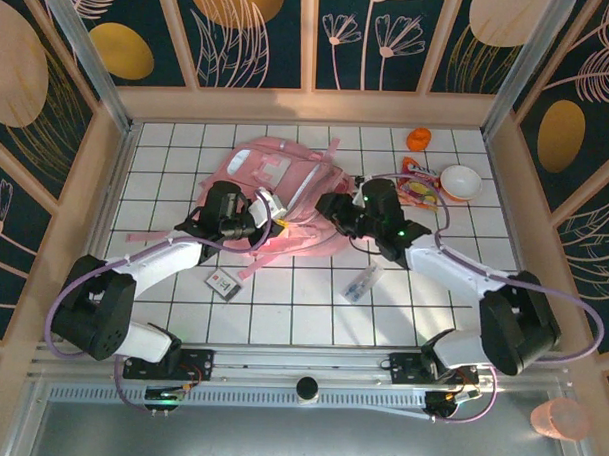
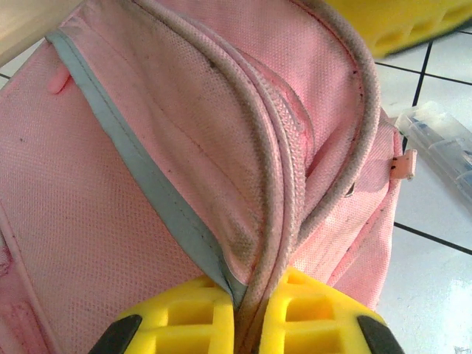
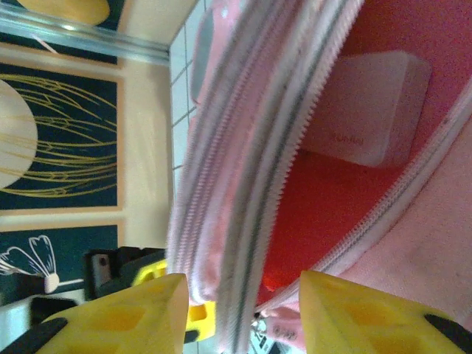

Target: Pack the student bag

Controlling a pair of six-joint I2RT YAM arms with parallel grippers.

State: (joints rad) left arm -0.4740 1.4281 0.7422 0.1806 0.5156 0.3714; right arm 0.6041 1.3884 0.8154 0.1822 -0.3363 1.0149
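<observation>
Now | student bag [image 1: 285,202] laid mid-table, 12 o'clock from the arms | left gripper [image 2: 249,310] clamped on its piped seam | right gripper [image 3: 243,310] half-open astride zip rim | risk: unpinched rim could be lost, mouth collapsing.

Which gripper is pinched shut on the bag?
The left gripper: its fingers meet on the piped seam of the student bag; the right gripper stands with fingers apart around the open zip.
</observation>
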